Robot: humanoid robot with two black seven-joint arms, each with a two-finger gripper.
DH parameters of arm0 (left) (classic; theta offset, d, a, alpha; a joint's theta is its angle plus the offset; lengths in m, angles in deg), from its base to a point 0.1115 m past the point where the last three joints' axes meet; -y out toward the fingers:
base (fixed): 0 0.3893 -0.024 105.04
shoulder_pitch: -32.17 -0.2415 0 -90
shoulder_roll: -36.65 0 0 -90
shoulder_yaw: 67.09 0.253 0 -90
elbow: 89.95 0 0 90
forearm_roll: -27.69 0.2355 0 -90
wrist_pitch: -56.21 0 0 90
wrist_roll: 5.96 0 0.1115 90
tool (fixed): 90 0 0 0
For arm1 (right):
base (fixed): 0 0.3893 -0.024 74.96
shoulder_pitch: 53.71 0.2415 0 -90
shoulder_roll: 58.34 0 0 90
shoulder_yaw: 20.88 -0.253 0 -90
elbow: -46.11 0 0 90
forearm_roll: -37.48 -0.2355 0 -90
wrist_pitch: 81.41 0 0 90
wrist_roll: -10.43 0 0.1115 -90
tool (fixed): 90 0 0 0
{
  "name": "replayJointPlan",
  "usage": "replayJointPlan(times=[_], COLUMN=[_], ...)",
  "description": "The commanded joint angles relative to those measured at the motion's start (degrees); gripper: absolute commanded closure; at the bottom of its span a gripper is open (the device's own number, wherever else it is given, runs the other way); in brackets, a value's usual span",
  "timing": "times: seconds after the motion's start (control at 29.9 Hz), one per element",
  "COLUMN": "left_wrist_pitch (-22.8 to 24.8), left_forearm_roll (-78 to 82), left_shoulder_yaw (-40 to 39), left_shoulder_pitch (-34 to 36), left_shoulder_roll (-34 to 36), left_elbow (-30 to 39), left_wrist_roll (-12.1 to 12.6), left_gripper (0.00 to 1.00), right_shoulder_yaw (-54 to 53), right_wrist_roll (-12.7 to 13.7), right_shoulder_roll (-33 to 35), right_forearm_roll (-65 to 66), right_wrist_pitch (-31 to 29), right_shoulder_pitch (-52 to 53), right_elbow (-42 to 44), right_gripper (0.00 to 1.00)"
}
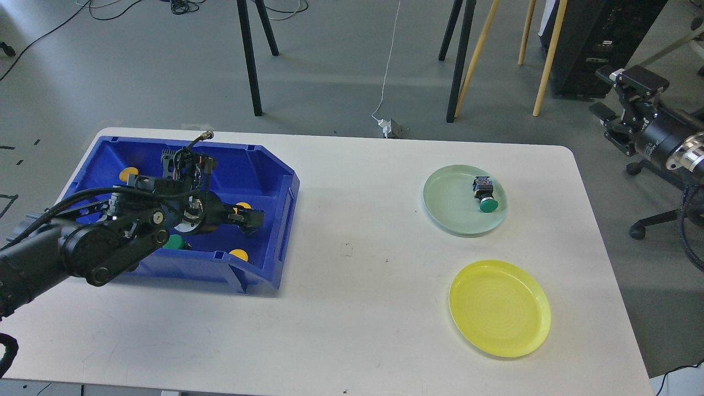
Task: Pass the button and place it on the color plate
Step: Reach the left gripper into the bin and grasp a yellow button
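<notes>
A blue bin (275, 190) on the table's left holds three yellow buttons, at the back left (129, 175), in the middle (242, 207) and at the front (238, 254), and a green button (176, 242). My left gripper (250, 219) is down inside the bin, its dark fingers right at the middle yellow button; I cannot tell whether they are closed on it. A pale green plate (448, 203) at the right holds a green button (487, 202) with a black base. A yellow plate (499, 308) nearer me is bare. My right gripper (616, 107) is open, off the table's right edge.
The white table (352, 275) spreads between the bin and the plates. Beyond its far edge are stand legs (250, 60), wooden poles (476, 55) and a white cable with a plug (386, 127). An office chair base (652, 223) stands at the right.
</notes>
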Motion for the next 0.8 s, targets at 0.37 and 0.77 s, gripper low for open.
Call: replayJointPlan(times=[0.37, 0.77], left_wrist_pitch=[0.0, 0.0], left_forearm_roll=[-0.3, -11.3], left_shoulder_yaw=[-0.2, -6.2], left_shoulder_pitch=[1.2, 1.3], left_shoulder_roll=[0.8, 19.8], left_elbow=[1.1, 19.9], left_wrist_roll=[1.1, 1.3], left_gripper=[0.73, 0.72], right_shoulder_yaw=[0.1, 0.2], right_wrist_roll=[0.0, 0.0], right_shoulder_roll=[0.0, -1.8], right_forearm_roll=[0.1, 0.3], right_wrist_pitch=[0.0, 0.5], right_shoulder_pitch=[0.1, 0.8], right_elbow=[0.1, 0.3], right_gripper=[0.21, 0.21])
